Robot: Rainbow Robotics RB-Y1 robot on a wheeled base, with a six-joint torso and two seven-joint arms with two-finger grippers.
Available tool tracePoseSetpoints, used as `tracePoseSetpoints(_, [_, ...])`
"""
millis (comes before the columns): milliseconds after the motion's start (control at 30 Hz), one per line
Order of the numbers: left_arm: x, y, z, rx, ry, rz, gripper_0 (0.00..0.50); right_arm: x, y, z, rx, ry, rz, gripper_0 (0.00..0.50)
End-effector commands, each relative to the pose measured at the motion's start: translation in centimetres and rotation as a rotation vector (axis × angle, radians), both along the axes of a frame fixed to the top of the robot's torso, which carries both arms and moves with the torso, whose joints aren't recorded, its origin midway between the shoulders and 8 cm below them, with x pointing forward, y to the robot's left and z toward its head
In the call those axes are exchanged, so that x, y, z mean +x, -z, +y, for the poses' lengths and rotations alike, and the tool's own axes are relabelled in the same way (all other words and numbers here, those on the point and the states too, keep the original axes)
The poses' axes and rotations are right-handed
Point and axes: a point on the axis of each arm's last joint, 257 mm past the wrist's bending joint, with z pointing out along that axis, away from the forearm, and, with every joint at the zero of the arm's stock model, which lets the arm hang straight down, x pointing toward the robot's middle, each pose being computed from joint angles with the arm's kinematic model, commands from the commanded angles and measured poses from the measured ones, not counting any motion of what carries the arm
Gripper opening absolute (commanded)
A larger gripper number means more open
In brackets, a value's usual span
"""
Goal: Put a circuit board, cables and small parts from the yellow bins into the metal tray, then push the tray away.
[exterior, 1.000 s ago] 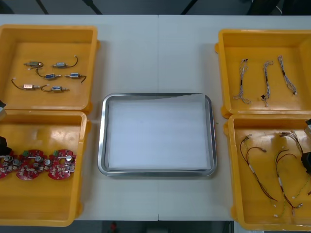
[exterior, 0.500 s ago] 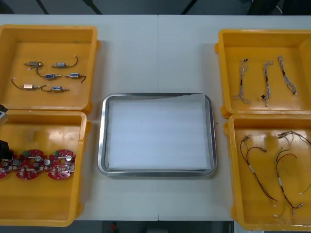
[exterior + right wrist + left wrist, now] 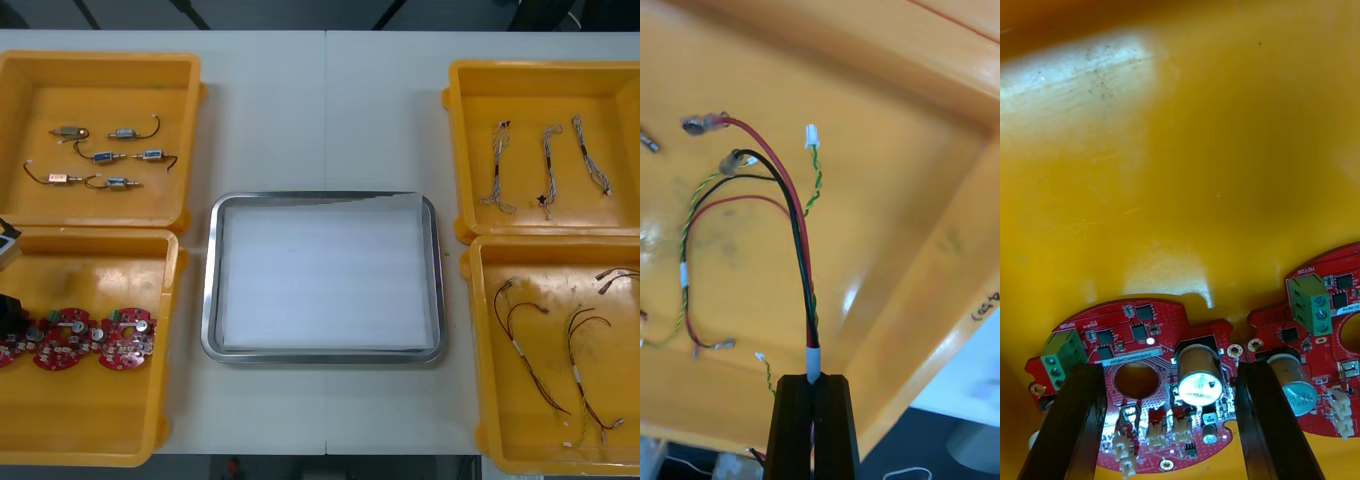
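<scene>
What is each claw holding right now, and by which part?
Right claw is shut on the red and black cable, pinching its white sleeve. Left claw holds nothing: open, straddling a circuit board lying in its yellow bin.

Light table [image 3: 325, 100], dark floor [image 3: 280, 12] beyond it

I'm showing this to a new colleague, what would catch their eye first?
The left tool stands open astride a red board in the near left bin. The right tool is shut on a red and black cable over the near right bin. The tray between holds nothing yet.
</scene>
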Motion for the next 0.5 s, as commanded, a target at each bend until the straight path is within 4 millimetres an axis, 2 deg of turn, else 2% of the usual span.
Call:
tracePoseSetpoints(33, [-0.9, 0.0, 1.6, 0.064, 0.078, 0.022, 0.5, 1.0, -4.9, 1.0, -0.066, -0.095, -0.052, 0.0])
tracePoseSetpoints(133, [-0.8, -0.1, 1.8, 0.066, 0.078, 0.021, 0.5, 0.7, -6.3, 2.2, -0.087, -0.138, -0.046, 0.0])
tracePoseSetpoints(300, [-1.1, 0.2, 1.9, 0.069, 0.078, 0.028, 0.5, 1.9, -8.8, 5.2, -0.053, -0.223, -0.102, 0.0])
tracePoseSetpoints(500, [-1.0, 0.1, 2.2, 0.076, 0.078, 0.027, 0.5, 2.3, -10.0, 7.1, -0.013, -0.277, -0.124, 0.0])
